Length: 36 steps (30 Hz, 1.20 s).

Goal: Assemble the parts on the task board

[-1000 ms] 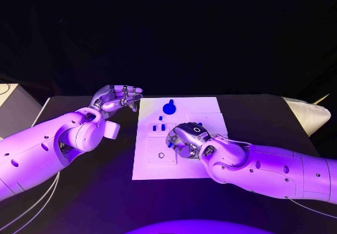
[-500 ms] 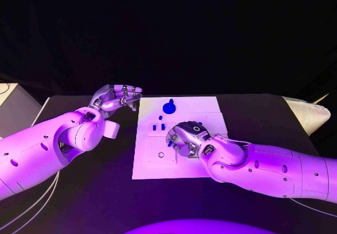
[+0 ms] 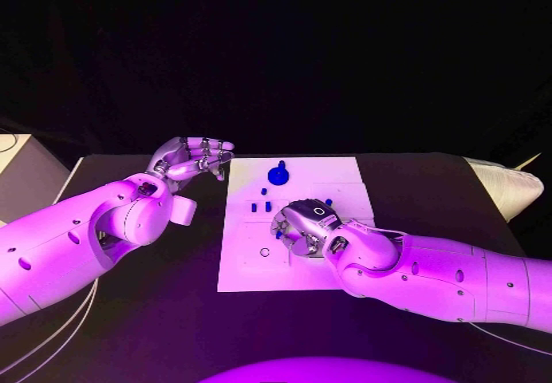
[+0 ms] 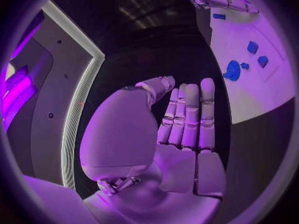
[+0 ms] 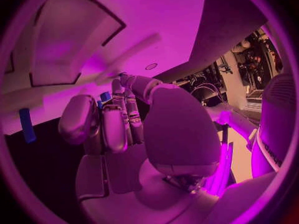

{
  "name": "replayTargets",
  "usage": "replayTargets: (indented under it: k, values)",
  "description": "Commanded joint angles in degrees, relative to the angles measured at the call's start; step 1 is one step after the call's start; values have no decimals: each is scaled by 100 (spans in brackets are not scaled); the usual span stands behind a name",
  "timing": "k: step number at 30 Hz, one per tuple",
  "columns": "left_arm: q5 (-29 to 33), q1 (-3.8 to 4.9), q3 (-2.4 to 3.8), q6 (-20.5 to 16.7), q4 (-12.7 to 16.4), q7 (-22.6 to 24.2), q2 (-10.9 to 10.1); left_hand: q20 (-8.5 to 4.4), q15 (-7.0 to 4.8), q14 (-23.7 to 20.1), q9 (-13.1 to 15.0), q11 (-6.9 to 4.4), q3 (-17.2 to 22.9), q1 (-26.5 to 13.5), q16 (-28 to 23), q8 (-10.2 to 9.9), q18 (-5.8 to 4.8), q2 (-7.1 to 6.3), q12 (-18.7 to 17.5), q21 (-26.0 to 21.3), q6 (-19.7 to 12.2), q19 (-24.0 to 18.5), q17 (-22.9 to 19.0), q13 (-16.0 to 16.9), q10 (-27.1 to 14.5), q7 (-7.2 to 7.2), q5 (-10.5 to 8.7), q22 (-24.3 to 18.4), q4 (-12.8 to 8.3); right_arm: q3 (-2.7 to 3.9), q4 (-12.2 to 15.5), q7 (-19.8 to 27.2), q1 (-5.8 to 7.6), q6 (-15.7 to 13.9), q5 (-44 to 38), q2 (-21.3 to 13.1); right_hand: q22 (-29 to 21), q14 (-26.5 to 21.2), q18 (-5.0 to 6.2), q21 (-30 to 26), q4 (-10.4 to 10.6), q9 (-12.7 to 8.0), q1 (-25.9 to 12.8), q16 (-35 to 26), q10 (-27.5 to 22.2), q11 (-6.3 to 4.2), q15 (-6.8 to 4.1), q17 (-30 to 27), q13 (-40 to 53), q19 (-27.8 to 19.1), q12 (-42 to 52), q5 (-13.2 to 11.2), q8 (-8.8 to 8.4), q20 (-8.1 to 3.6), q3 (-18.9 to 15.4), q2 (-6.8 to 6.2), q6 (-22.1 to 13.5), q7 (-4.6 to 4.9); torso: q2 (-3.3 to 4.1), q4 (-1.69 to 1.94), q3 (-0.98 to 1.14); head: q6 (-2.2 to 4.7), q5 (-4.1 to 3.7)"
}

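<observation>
Fingers of our right hand (image 3: 306, 229) are curling over the board (image 3: 244, 267) middle, contents unclear; left hand (image 3: 193, 159) is hovering empty, half-curled, off its left edge.

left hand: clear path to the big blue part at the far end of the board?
Probably yes. The left hand hangs just off the task board edge, holding nothing, and bare board lies between it and the big blue part. The right hand works nearer the middle.

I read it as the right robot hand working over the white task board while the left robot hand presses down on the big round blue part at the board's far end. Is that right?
Not quite. The right robot hand is over the white task board, but the head view shows the left robot hand off the board's far left corner, touching nothing. The big round blue part lies untouched.
</observation>
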Motion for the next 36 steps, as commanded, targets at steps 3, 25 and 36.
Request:
replayTargets:
  k: [3, 25, 36]
  values:
    - [31, 1, 5, 81, 20, 20, -2, -2, -8, -26, -9, -13, -42, 28, -24, 20, 90, 28, 18, -37, 19, 41, -7, 1, -46, 15, -1, -4, 4, -19, -37, -72, -35, 386, -151, 34, -3, 236, -51, 20, -25, 12, -23, 25, 240, -197, -37, -10, 4, 2, 20, 30, 38, -49, 1, 27, 16, 24, -2, -7, -4, -15, -1]
    - [31, 0, 5, 95, 9, 22, -11, 3, -4, -24, -15, -13, -73, 8, -28, 33, 89, 35, 30, -57, 24, 46, -13, 2, -52, 13, -12, -18, 30, -29, 32, -53, -39, -131, -8, -115, -1190, -11, 169, -1244, 713, -288, 502, -251, -1856, 201, 294, -865, -175, -391, 45, -61, -794, 256, -2458, -30, -1008, 124, -1, -16, 12, 20, -12]
    - [31, -4, 5, 112, -3, 12, -7, 3, -6, -23, -17, -16, -76, 12, -29, 38, 90, 45, 35, -65, 24, 48, -15, 3, -52, 9, -11, -24, 35, 5, 295, -89, -3, -405, 99, -398, -1109, 8, 156, -1213, 1272, -344, 929, -175, -1848, 188, 286, -872, -156, -314, 180, -36, -860, 254, -2745, -39, -972, 96, -4, -16, 10, 48, -60]
